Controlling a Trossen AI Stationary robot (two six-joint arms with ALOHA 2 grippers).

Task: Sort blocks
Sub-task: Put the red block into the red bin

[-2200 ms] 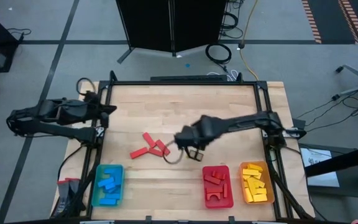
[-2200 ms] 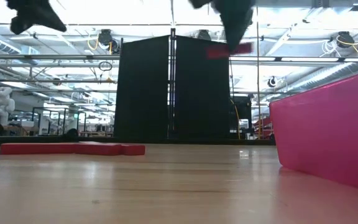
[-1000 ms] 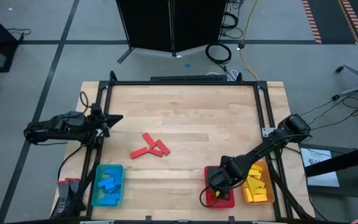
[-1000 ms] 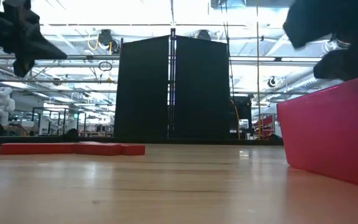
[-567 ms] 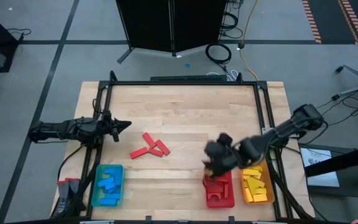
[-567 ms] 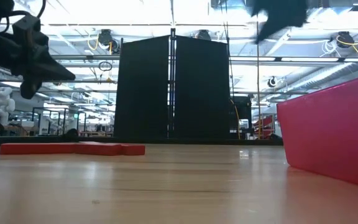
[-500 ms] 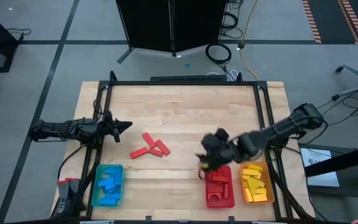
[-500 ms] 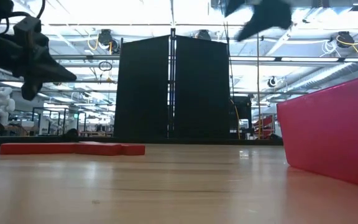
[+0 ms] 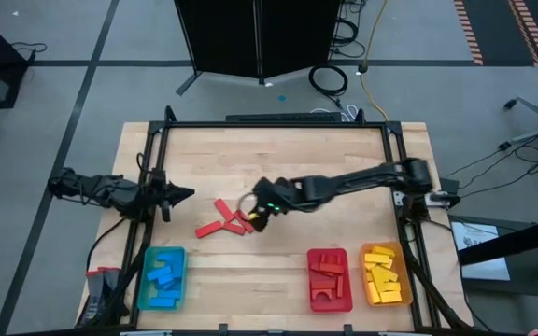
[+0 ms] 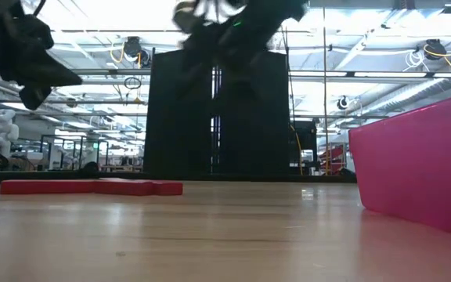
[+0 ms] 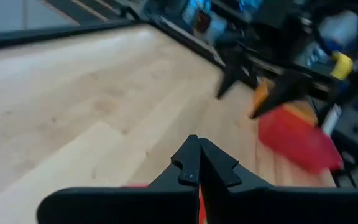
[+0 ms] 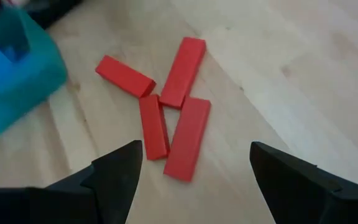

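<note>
4 red blocks (image 12: 166,118) left loose on the wooden table (image 9: 278,159), just left of centre. All flat rectangular bars, bunched in a loose fan, some touching at the ends. From the high view, more like 1 red tangle (image 9: 225,220), hard to count there. From the low view, just a thin red strip (image 10: 91,186) lying flat.

Rest of the blocks already binned along the near edge: blue ones in the green tray (image 9: 162,278), red ones including an arch in the red tray (image 9: 329,279), yellow ones in the orange tray (image 9: 385,273). Exact counts in the trays impossible to make out.

Right gripper (image 9: 250,211) hanging over the red bunch, fingers (image 12: 114,171) spread wide, nothing between them, not touching any bar.

Left gripper (image 9: 181,194) parked at the left edge of the table, well apart from the bars, fingers pressed fully together and holding nothing.

Left wrist view blurry; red tray (image 11: 294,137) only a smear. Low view cuts off the red tray's wall (image 10: 413,168) at the right.
</note>
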